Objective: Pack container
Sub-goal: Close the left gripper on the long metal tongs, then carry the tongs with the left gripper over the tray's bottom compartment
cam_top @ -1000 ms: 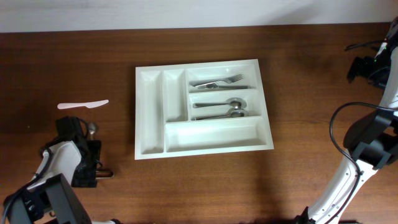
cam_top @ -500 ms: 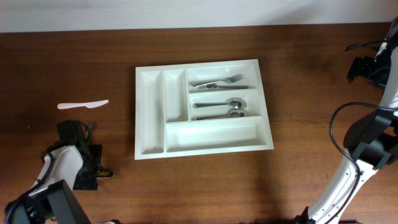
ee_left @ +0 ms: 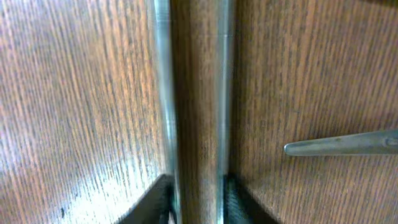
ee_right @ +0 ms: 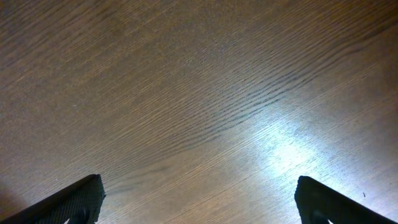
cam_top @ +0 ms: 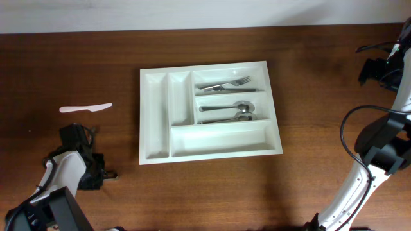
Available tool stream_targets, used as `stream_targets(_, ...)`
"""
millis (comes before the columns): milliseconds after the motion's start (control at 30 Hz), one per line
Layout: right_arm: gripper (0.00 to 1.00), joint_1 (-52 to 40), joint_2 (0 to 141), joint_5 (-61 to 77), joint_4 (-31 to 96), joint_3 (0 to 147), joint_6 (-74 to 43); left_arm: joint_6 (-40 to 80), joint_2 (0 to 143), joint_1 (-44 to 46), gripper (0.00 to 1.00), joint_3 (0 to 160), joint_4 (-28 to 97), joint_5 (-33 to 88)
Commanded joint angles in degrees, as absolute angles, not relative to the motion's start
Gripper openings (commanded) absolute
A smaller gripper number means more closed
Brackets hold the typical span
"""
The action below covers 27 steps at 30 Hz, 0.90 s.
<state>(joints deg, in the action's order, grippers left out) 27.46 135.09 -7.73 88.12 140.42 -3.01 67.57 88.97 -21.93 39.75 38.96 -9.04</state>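
1. I'm seeing a white plastic knife (cam_top: pixel 85 108) lying flat on the desk (cam_top: pixel 77 58) at far left, well apart from the container.
2. The left claw (ee_left: pixel 196 194) is sitting very low over the desk, below the knife in the overhead view. The jaws are standing narrow with two long thin metal pieces between them. A metal handle (ee_left: pixel 342 144) is lying outside them, off to one side. I can't tell whether they're gripping anything.
3. The container (cam_top: pixel 155 119) is sitting flat mid-desk. Forks (cam_top: pixel 225 85) are lying in the top wide compartment and spoons (cam_top: pixel 232 113) in the middle one. The two narrow slots and the long bottom one are showing bare.
4. I'm judging the tray as light, stiff moulded plastic with smooth walls, so it's likely sliding on wood if nudged. If I'm moving it, I'm taking the outer rim or a divider wall and keeping it level, since tilting is risking the loaded cutlery shifting.
5. The right claw (ee_right: pixel 199 202) is hanging wide open over bare desk at far right, holding nothing.
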Motion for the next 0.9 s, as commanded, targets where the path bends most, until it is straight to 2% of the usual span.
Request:
stream_targets(0, 0.99, 27.77, 135.41, -8.62, 87.99, 140.31, -3.46, 67.24, 95.46, -22.06, 0.13, 31.11, 41.65, -5.21)
stream_targets(33, 0.99, 27.77, 135.41, -8.62, 87.99, 140.31, -3.46, 66.85, 95.44, -22.06, 0.05, 31.14, 41.76, -5.04)
stream_targets(67, 0.99, 27.77, 135.41, -8.62, 87.99, 140.31, -3.46, 66.35, 95.44, -22.09, 0.02, 31.16, 41.82, -4.84)
stream_targets(367, 0.99, 27.77, 135.41, -8.62, 87.99, 140.31, -3.46, 65.87, 90.15, -22.02, 0.02, 33.98, 49.63, -4.89)
stream_targets(633, 0.99, 27.77, 135.41, -8.62, 87.99, 140.31, -3.46, 58.87, 69.21, -22.02, 0.02, 44.56, 60.97, -11.68)
stream_targets(867, 0.99, 27.77, 135.41, -8.62, 87.99, 140.31, -3.46, 59.44, 55.22, -22.02, 0.02, 50.94, 61.36, -11.53)
